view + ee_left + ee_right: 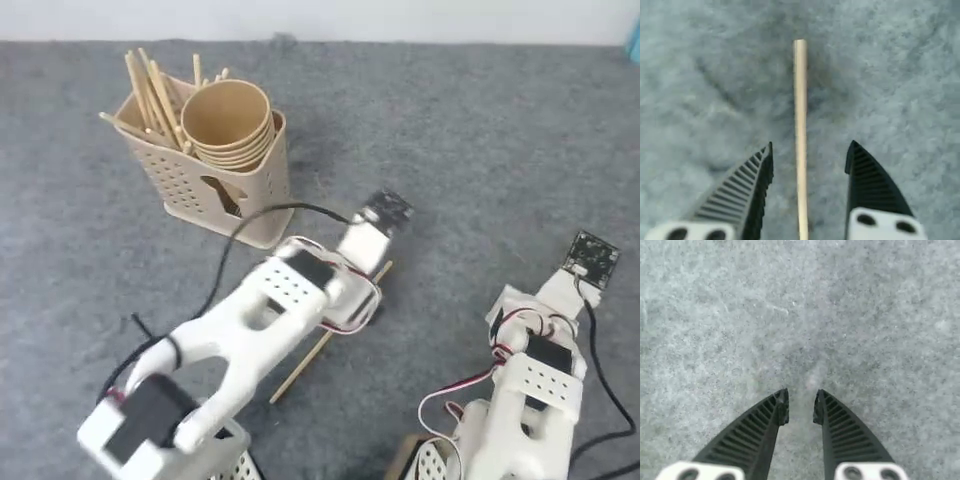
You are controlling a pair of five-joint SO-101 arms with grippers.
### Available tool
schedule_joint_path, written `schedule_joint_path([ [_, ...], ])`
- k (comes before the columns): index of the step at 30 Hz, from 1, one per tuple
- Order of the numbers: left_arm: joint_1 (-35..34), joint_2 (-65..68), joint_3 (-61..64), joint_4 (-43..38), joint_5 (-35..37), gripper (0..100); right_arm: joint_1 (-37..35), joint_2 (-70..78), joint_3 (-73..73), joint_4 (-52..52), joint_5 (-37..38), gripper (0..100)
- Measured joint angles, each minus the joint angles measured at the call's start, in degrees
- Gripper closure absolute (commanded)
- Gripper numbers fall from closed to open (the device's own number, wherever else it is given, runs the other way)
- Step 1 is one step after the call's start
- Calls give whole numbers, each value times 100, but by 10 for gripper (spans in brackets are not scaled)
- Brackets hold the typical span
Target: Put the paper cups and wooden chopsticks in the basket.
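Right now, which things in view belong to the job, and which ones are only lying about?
Job: basket, paper cups, chopsticks in it, loose chopstick inside the open left tool.
Lying about: grey carpet, black cable, right tool over bare carpet.

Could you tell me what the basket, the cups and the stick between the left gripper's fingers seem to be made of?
Basket: likely moulded plastic, matte beige, with regular rows of holes. Cups: seemingly paper, tan, thin rims, nested. Stick, flanked by the left gripper: probably pale bare wood or bamboo, round, dull; no grain discernible.
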Motion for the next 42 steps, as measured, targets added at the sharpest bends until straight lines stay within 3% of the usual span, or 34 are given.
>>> schedule_joint_path([
  [4, -26, 800, -79, -747, 9, 780, 0, 0, 0, 0, 0, 905],
  [7, -141, 1407, -633, -510, 18, 794, 0, 0, 0, 0, 0, 905],
  [11, -105, 1987, -1371, 44, 0, 991, -18, 0, 0, 0, 0, 905],
  [21, -114, 1934, -1424, 158, 220, 990, -35, 0, 0, 0, 0, 904],
  [27, -114, 360, -1046, 659, 229, 989, -35, 0, 0, 0, 0, 904],
  [31, -114, -1451, -1046, 1319, 229, 989, -35, 0, 0, 0, 0, 905],
  [35, -229, -3534, -1046, 1477, 229, 989, -35, 0, 0, 0, 114, 904],
  [39, -897, -5187, -1055, 1002, 229, 989, -35, 0, 0, 0, 149, 904],
  [42, -1899, -5688, -1055, -18, 229, 989, -79, 0, 9, -114, 149, 905],
])
